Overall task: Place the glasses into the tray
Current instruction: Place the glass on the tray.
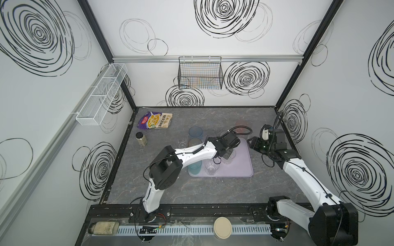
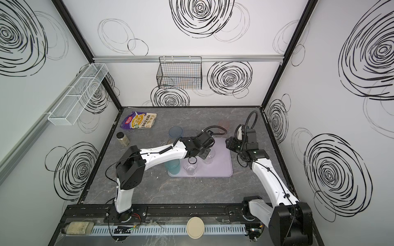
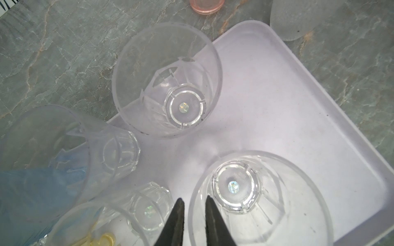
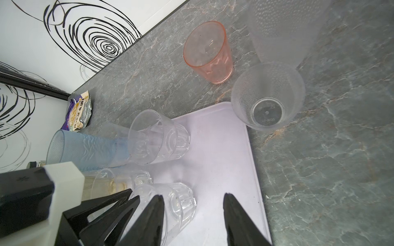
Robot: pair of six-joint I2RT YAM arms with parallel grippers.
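Observation:
The lavender tray (image 1: 245, 170) (image 2: 223, 170) (image 3: 298, 106) (image 4: 223, 149) lies right of centre. On it stand a teal glass (image 1: 195, 168) and short clear glasses (image 1: 211, 168) (image 3: 168, 85) (image 4: 158, 138). My left gripper (image 1: 227, 155) (image 3: 195, 201) hangs over the tray, its jaws a little apart astride the rim of a clear glass (image 3: 255, 202). The right gripper (image 1: 250, 141) (image 4: 193, 197) is open and empty above the tray's far right edge. On the table behind the tray stand the pink glass (image 4: 207, 53), a frosted glass (image 4: 267, 98) and the blue glass (image 1: 195, 132) (image 4: 85, 149).
A snack packet (image 1: 155, 120) and a dark-lidded jar (image 1: 141, 138) sit at the far left of the table. A black wire basket (image 1: 200, 74) hangs on the back wall. A white mesh rack (image 1: 102, 93) hangs on the left wall.

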